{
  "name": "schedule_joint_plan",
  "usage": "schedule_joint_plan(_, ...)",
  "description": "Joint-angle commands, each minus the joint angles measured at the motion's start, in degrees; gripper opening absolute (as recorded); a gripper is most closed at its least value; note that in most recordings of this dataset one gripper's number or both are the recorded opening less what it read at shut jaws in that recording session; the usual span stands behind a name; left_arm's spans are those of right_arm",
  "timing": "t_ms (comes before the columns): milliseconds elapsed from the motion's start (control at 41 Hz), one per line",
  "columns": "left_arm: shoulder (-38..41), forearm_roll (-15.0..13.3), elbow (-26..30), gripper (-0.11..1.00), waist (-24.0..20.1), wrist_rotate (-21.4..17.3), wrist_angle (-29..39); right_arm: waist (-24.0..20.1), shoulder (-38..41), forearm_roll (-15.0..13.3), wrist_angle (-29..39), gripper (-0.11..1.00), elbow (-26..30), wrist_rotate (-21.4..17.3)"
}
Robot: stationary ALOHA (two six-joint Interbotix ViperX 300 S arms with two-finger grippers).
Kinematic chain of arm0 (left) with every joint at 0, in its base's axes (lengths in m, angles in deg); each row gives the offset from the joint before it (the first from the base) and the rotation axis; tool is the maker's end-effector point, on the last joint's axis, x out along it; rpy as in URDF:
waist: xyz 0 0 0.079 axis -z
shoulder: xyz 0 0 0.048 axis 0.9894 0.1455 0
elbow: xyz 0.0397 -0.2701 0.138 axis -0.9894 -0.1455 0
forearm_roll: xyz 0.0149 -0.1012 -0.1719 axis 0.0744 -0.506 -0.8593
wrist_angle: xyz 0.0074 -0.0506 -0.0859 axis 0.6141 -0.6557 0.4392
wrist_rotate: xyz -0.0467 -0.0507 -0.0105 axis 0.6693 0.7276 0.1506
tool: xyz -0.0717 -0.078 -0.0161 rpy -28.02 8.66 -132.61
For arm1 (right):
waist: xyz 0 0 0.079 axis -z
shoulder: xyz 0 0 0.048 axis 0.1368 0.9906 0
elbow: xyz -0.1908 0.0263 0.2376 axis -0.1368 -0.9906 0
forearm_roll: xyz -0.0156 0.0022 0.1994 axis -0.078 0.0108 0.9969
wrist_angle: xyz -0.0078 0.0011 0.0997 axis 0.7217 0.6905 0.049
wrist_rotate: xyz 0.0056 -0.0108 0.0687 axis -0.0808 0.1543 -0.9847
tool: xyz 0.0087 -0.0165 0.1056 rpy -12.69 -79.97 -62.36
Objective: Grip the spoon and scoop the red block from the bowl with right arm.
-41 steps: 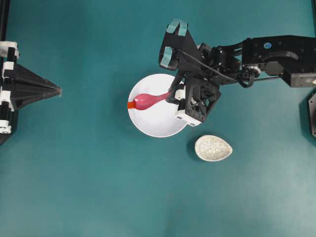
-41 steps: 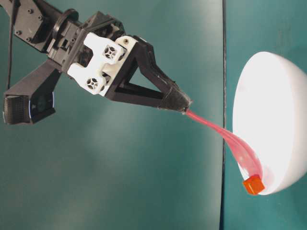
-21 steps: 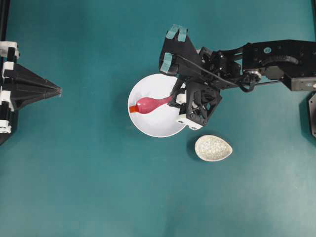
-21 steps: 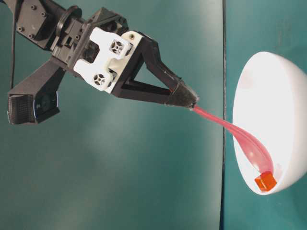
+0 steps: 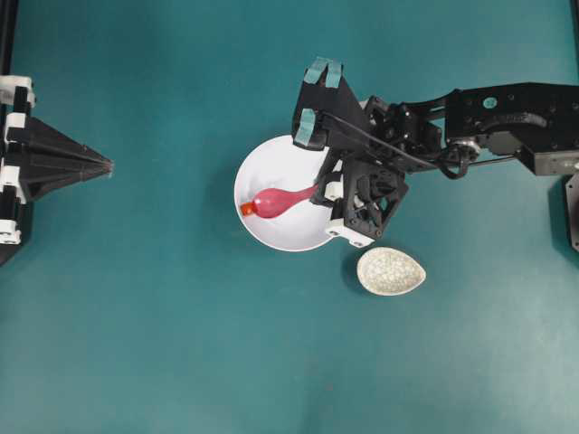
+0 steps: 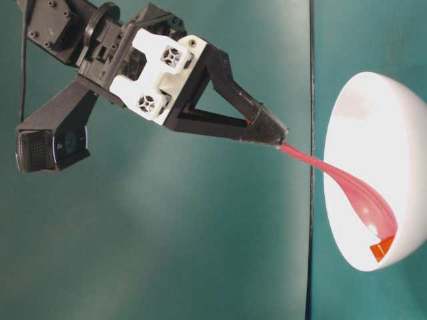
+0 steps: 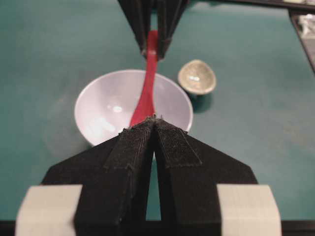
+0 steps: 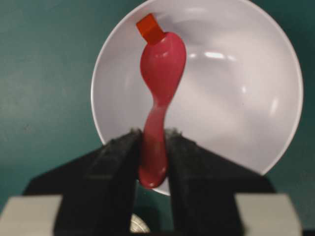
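The right gripper (image 8: 153,142) is clenched on the handle of the spoon (image 8: 160,83), so the grip step reads as done; the scoop step is under way and not complete. The spoon reaches from the gripper down into the bowl (image 5: 271,235), its scoop low against the bowl wall on the side away from the gripper. The block (image 8: 149,28) lies inside the bowl, touching the tip of the scoop and resting against the bowl wall; in the right wrist view it sits just beyond the tip, not in the scoop's hollow. The table-level view agrees: the block (image 6: 380,251) is at the end of the spoon (image 6: 353,195), between the tip and the bowl (image 6: 400,120) wall. Remaining work, as a judgement: get the scoop under the block, then lift it clear of the bowl without tipping it off. The block is far smaller than the scoop and may slide along the wall rather than ride up into the hollow. The left gripper (image 7: 153,120) stands well apart from the bowl, its fingers pressed together on nothing, pointing toward the bowl. The surface is a plain teal table (image 5: 181,344), matte, with soft glare in the left wrist view. A small speckled dish (image 5: 391,271) sits near the bowl, on the gripper's side and apart from its rim. No more of the room shows than the table, dark framing at the overhead view's edges and some pale clutter beyond the table's edge at the upper right of the left wrist view
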Motion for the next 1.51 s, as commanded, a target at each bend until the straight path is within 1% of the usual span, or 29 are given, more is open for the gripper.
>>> schedule_joint_plan(0, 0.4, 0.1, 0.7, 0.01, 0.0, 0.0, -0.2, -0.4, -1.7, 0.2, -1.3, 0.24, 0.4, -0.1)
schedule_joint_plan(293, 0.4, 0.1, 0.7, 0.01, -0.1, 0.0, -0.2, -0.4, -1.6, 0.2, -3.2, 0.24, -0.3, -0.2)
schedule_joint_plan(536, 0.5, 0.1, 0.7, 0.01, 0.0, 0.0, -0.2, -0.4, -1.7, 0.2, -4.7, 0.24, -0.7, -1.6)
schedule_joint_plan(1243, 0.5, 0.1, 0.8, 0.01, -0.1, 0.0, -0.2, -0.4, -1.7, 0.2, -7.4, 0.24, -1.7, -1.6)
schedule_joint_plan(1487, 0.5, 0.1, 0.7, 0.01, -0.1, -0.1, -0.2, -0.4, -1.8, 0.2, -8.1, 0.22, -1.9, -1.6)
